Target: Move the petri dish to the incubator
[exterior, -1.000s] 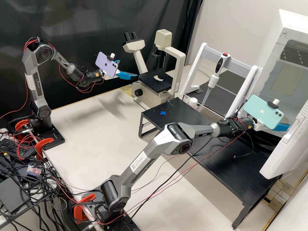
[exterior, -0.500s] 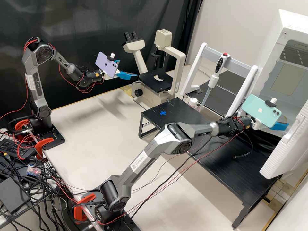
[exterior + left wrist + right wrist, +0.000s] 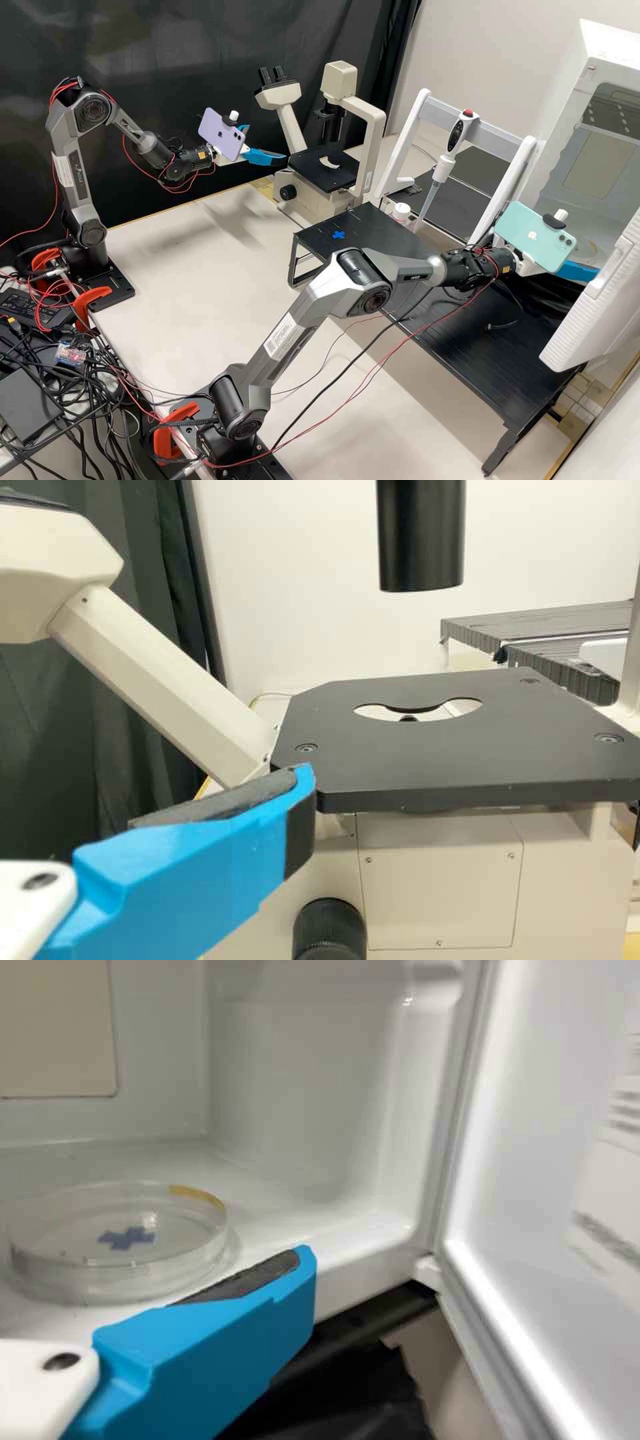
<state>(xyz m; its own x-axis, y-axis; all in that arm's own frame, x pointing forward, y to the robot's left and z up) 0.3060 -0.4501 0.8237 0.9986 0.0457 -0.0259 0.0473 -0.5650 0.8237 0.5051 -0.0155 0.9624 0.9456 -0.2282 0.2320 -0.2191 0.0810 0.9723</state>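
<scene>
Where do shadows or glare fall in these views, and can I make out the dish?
High view: soft shadows on the pale tabletop; left wrist view: microscope stage without strong glare; right wrist view: bright sheen along the incubator door, faint reflections on the petri dish, its outline readable.

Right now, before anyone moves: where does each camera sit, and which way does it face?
High view: fixed off the arms, facing forward and down on the bench; left arm and right arm show.
Left wrist view: on the left wrist, facing the microscope; a blue jaw shows.
Right wrist view: on the right wrist, facing the petri dish inside the incubator; a blue jaw shows.
Shared: high and left wrist, microscope; high and right wrist, incubator.
</scene>
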